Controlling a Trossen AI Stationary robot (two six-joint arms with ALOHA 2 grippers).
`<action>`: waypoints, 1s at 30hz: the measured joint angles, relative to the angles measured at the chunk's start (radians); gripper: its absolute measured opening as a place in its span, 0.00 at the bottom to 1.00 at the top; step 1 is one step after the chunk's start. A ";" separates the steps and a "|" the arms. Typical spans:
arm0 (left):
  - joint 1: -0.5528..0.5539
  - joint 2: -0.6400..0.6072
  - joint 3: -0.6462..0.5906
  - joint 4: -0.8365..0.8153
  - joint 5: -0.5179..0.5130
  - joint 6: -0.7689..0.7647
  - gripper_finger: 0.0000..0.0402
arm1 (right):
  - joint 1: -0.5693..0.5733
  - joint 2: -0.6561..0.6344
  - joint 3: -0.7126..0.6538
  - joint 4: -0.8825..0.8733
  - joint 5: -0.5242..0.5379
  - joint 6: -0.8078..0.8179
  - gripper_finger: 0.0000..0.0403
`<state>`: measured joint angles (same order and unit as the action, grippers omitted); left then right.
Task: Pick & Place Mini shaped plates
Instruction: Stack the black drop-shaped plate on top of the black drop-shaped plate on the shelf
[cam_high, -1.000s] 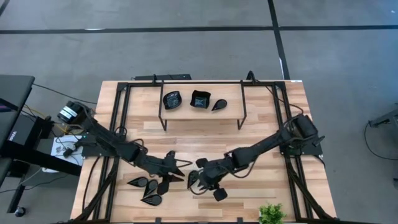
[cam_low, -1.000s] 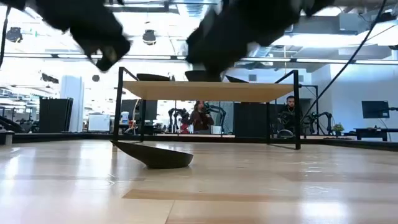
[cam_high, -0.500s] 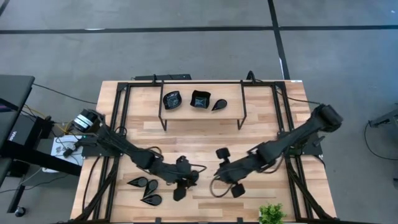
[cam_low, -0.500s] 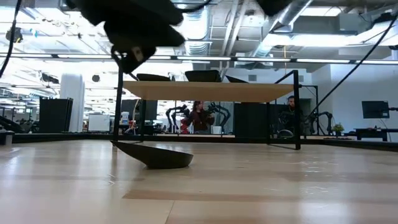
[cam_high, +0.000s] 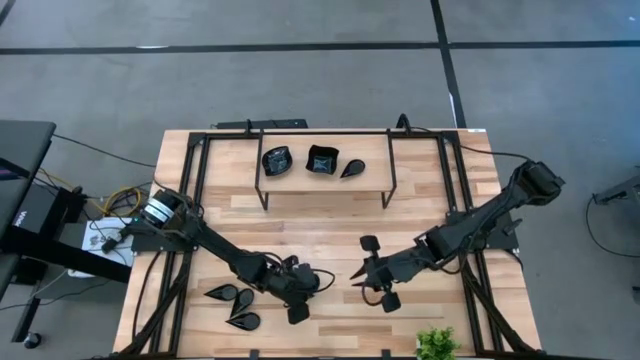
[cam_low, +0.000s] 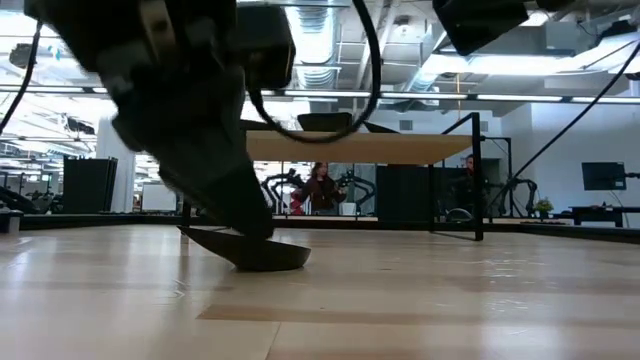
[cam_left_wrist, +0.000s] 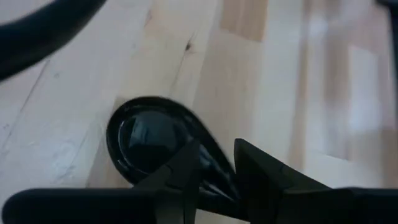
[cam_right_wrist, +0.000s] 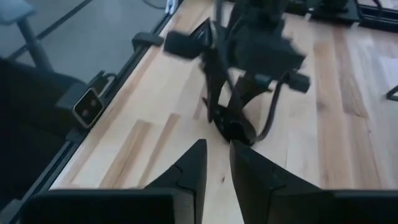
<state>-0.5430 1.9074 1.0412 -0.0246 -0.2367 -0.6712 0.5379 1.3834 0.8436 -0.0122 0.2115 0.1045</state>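
Observation:
Glossy black mini plates. A wavy-round one (cam_high: 277, 160), a square one (cam_high: 322, 160) and a teardrop one (cam_high: 351, 169) sit on the raised shelf at the far side. Three teardrop plates (cam_high: 222, 294) (cam_high: 243, 321) lie on the table near its left front. A fourth teardrop plate (cam_left_wrist: 146, 140) (cam_low: 262, 258) lies on its underside under my left gripper (cam_high: 276, 291) (cam_left_wrist: 216, 163), which is part open around it. My right gripper (cam_high: 357, 275) (cam_right_wrist: 216, 146) hangs above bare wood right of centre, open by a narrow gap and holding nothing. My left gripper has the teardrop plate's tapered end (cam_left_wrist: 217, 177) between its two fingers (cam_left_wrist: 186, 165), which lie across that end. It comes from above, slanting down (cam_low: 235, 200). The plate rests on the table, its round end pointing away from the fingers.
The black-framed shelf (cam_high: 300, 180) stands at the far middle of the table. A small green plant (cam_high: 437, 343) sits at the near right edge. Black rails (cam_high: 195, 190) run along both sides. People and equipment show in the room beyond (cam_low: 322, 188).
My left gripper has come down from well above the table onto the teardrop plate, which has stayed where it lay. My right gripper has drawn back from the middle toward the table's right edge.

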 joint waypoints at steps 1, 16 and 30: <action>0.000 0.009 0.000 0.001 0.000 0.000 0.25 | -0.006 0.000 0.000 0.005 0.000 0.006 0.16; 0.004 0.003 -0.013 -0.020 0.007 0.021 0.25 | -0.010 0.011 0.000 0.010 -0.001 0.009 0.16; 0.002 -0.086 -0.012 -0.011 -0.076 0.151 0.25 | -0.008 0.011 0.000 0.016 -0.002 0.009 0.16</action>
<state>-0.5412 1.8210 1.0290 -0.0357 -0.3130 -0.5201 0.5297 1.3941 0.8436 0.0038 0.2092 0.1139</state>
